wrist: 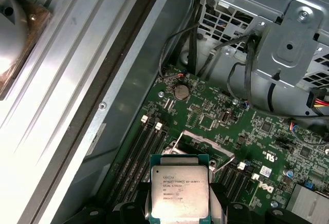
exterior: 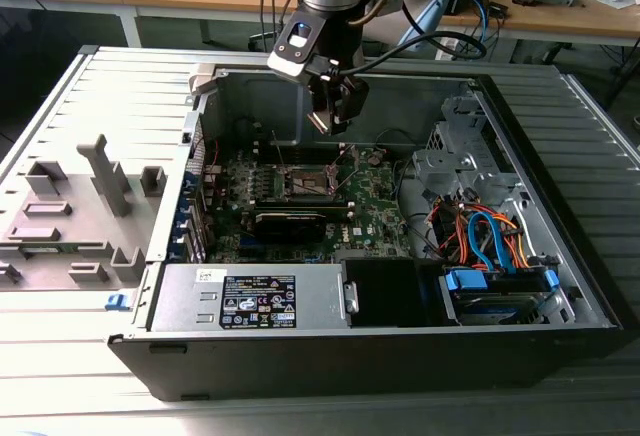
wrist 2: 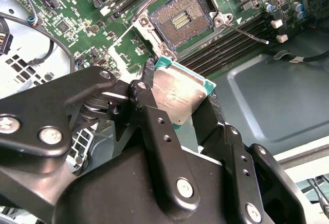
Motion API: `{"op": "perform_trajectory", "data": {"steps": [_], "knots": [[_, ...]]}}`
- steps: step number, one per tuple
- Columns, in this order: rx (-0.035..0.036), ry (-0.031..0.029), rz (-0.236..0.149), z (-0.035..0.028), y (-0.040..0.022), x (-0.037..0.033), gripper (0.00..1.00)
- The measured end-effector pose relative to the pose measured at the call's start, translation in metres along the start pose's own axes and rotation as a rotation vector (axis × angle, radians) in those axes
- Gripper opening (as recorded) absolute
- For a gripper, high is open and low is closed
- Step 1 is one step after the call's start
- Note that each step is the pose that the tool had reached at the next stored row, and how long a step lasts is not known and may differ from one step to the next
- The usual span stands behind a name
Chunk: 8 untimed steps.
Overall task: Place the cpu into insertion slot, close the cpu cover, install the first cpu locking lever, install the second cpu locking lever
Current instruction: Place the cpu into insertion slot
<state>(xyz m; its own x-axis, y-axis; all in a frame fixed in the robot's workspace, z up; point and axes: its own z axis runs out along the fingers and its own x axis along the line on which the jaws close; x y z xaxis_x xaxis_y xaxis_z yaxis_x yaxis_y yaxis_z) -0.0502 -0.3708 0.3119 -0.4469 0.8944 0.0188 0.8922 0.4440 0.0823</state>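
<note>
The black two-fingered gripper (wrist 2: 177, 96) lies closest in the second wrist view. It is clamped on the cpu (wrist 2: 181, 91), a thin square chip with a silver metal lid and a green rim. The chip is gripped by two opposite edges and held tilted in the air, apart from the insertion slot (wrist 2: 181, 22), a square socket with a brownish-gold contact field and a silver rim that lies uncovered. The chip is judged light and stiff, its smooth lid slippery and its underside delicate, so an edge grip is considered the right one. The socket's contacts are likewise judged easily bent. In the exterior view the gripper hangs in the upper middle of the frame, above the open black metal computer case (exterior: 350, 361). Inside the case are a green motherboard (exterior: 375, 211) at centre, a grey boxed power supply (exterior: 250, 296) at lower centre, and orange and blue cables (exterior: 490, 236) at right.
</note>
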Motion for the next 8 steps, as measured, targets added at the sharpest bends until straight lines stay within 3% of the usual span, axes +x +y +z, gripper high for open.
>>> {"op": "perform_trajectory", "data": {"steps": [8], "knots": [[-0.0003,-0.0012,0.015,0.0003,0.0,0.0,0.54]]}}
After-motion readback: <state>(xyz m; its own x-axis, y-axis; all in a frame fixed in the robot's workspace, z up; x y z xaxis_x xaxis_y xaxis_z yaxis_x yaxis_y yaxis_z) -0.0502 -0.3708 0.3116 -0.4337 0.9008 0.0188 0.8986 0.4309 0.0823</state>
